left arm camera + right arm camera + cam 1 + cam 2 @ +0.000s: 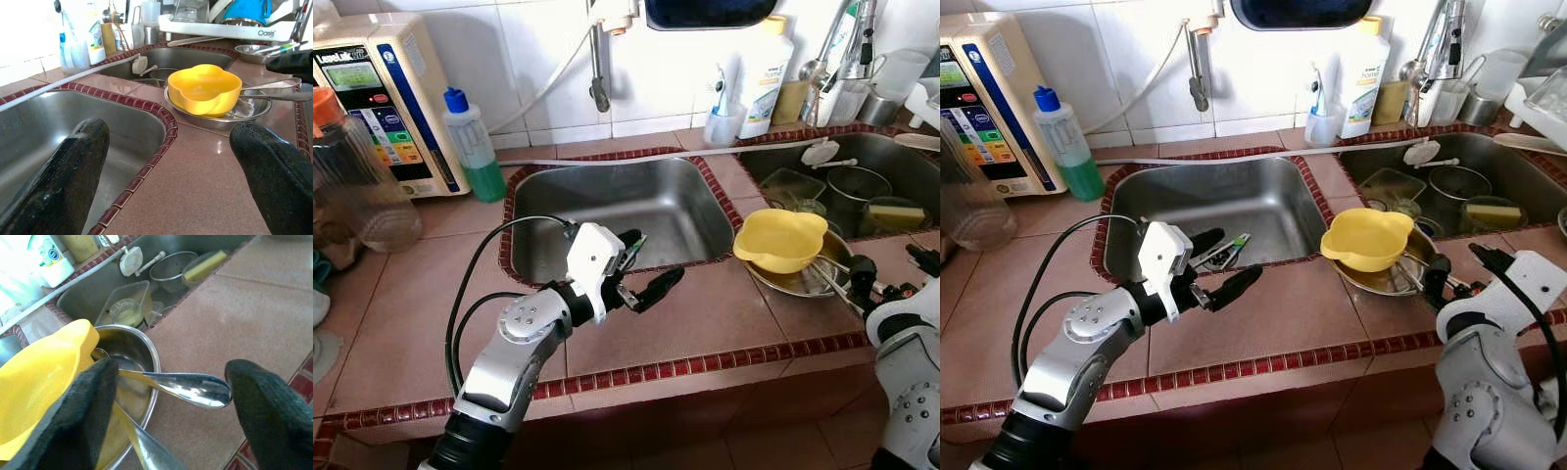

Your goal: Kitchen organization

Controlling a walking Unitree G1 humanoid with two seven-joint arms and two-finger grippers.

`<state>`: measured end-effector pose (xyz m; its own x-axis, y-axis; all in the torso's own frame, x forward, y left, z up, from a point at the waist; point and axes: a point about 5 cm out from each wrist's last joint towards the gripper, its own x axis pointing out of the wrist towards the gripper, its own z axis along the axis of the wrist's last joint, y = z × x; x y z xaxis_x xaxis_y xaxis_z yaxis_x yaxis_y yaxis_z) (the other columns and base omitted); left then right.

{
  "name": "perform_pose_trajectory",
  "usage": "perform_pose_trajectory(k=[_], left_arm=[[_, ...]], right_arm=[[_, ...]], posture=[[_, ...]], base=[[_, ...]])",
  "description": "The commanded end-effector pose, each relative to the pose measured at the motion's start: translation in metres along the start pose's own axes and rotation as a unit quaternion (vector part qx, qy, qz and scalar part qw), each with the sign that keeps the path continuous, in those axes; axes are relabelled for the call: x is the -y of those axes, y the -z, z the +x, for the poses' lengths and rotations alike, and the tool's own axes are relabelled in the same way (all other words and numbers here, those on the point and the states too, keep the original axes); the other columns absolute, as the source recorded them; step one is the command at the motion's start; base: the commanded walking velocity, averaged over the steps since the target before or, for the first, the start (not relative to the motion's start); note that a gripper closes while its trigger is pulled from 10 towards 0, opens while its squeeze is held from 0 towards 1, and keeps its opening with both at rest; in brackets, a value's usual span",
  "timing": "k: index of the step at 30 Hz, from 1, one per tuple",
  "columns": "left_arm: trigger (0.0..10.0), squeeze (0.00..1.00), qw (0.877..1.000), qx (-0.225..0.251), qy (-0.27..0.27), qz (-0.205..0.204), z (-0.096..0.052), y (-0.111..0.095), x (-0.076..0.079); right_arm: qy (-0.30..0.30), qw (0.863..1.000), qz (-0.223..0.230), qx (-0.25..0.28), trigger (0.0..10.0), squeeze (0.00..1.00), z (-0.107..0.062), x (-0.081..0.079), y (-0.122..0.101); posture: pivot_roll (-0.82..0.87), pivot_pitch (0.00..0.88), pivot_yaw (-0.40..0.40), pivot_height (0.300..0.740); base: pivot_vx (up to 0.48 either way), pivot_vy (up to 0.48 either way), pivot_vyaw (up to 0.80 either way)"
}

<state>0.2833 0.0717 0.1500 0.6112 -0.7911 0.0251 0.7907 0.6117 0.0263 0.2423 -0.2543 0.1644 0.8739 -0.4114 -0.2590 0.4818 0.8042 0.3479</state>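
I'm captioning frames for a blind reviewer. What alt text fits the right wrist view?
The right gripper, fingers spread open, hovers over a metal spoon handle that sticks out of a steel bowl holding a yellow bowl, all on a tiled counter. Behind lies a sink with a strainer and sponge.

left sink [607, 211] holds a few utensils, open from above | counter tile [705, 313] before it free | yellow bowl [779, 238] in steel bowl [790, 277] blocks right strip | right sink [881, 162] crowded

Water ionizer [382, 108] beside green soap bottle [473, 145]; perhaps a jar [357, 176] nearby
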Motion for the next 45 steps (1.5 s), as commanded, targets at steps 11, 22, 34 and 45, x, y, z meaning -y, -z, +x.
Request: perform_pose_trajectory(k=[11,22,34,45], left_arm=[[10.0,0.00,1.000,0.001,0.006,0.011,0.001,-0.003,0.001],[10.0,0.00,1.000,0.002,0.008,0.012,0.002,-0.004,0.001],[10.0,0.00,1.000,0.001,0.008,0.011,0.001,-0.003,0.002],[10.0,0.00,1.000,0.000,0.007,0.013,0.001,-0.003,0.001]], right_arm=[[-0.002,0.999,0.047,-0.007,0.0,0.00,0.001,-0.002,0.000],[0.006,0.998,0.062,-0.002,0.0,0.00,0.000,0.000,-0.001],[0.022,0.998,0.058,0.018,0.0,0.00,0.000,0.003,-0.008],[0.025,0.998,0.055,0.034,0.0,0.00,0.001,0.003,-0.014]], posture=[[0.01,0.000,0.046,0.740],[0.01,0.000,0.049,0.740],[0.01,0.000,0.047,0.740],[0.01,0.000,0.043,0.740]], base=[[0.000,0.000,0.00],[0.000,0.000,0.00],[0.000,0.000,0.00],[0.000,0.000,0.00]])
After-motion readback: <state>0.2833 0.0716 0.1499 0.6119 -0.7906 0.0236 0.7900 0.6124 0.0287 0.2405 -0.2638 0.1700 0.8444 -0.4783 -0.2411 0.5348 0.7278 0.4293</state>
